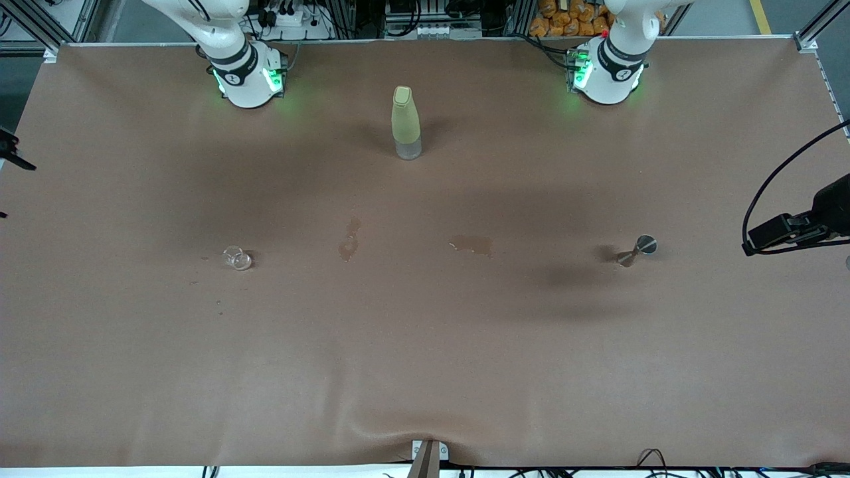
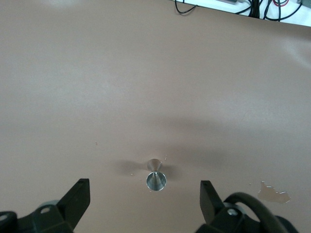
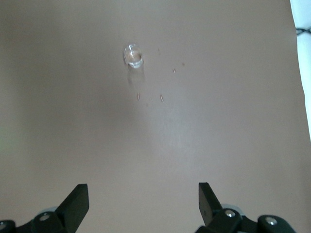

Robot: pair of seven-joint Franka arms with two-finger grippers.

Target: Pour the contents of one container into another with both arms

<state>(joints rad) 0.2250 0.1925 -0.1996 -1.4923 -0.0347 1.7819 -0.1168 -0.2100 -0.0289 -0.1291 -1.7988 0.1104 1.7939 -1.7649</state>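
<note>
A matte brown sheet covers the worktop (image 1: 425, 372), darkened by wet stains mid-surface. A frosted yellow-green bottle (image 1: 406, 122) stands upright near the edge by the arm bases. A small clear glass (image 1: 237, 257) sits toward the right arm's end; a shiny metal hourglass-shaped jigger (image 1: 636, 250) toward the left arm's. The wrist views show the pincers: the left pincer (image 2: 145, 196) is spread over the jigger, the right pincer (image 3: 144, 201) spread above bare sheet, the glass apart from it.
</note>
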